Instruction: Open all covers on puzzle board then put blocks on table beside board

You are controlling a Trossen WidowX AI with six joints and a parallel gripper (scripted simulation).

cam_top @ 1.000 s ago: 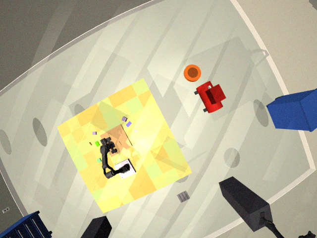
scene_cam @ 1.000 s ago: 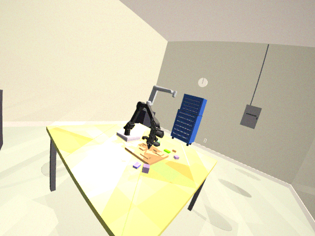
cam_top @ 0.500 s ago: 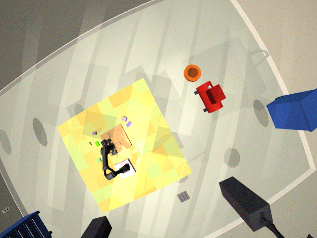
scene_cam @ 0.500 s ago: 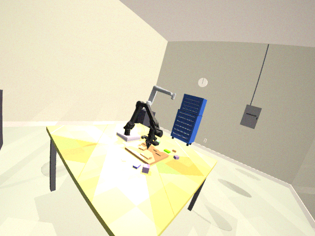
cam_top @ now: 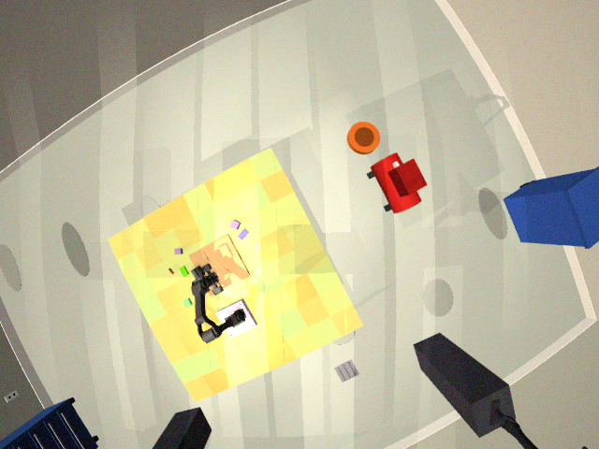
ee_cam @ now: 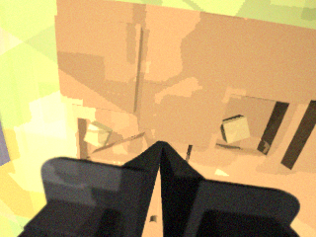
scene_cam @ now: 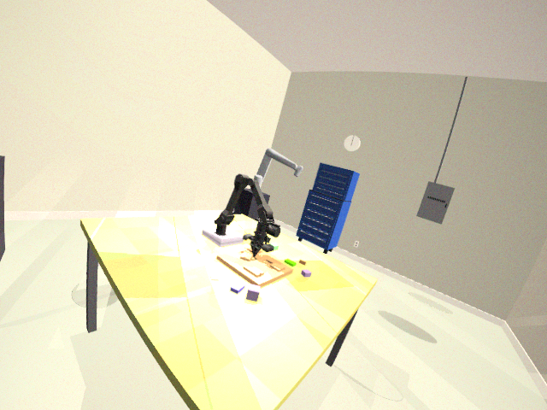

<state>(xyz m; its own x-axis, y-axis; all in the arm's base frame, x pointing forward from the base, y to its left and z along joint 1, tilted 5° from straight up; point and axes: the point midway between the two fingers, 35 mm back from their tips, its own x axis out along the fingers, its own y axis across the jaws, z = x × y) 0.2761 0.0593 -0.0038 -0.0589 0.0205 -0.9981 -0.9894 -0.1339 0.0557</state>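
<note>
The tan puzzle board (cam_top: 218, 251) (scene_cam: 233, 265) (ee_cam: 237, 59) lies on the yellow table. My gripper (cam_top: 216, 282) (scene_cam: 255, 254) (ee_cam: 161, 145) is shut and empty, its tips low over the board's near part. In the wrist view a pale block (ee_cam: 236, 128) sits in an uncovered well to the right of the tips, and another pale block (ee_cam: 94, 134) sits in a well to the left, with a thin cover edge slanting beside it. Two dark slots (ee_cam: 274, 123) show at the far right.
Loose blocks lie on the table around the board: two purple ones (cam_top: 235, 224) (scene_cam: 252, 295), a third purple one (cam_top: 178, 251) (scene_cam: 305, 272), a green one (cam_top: 182, 270) (scene_cam: 289, 262), a small brown one (cam_top: 170, 271) (scene_cam: 302, 261). The arm's white base plate (cam_top: 244, 309) (scene_cam: 207, 233) stands behind the board.
</note>
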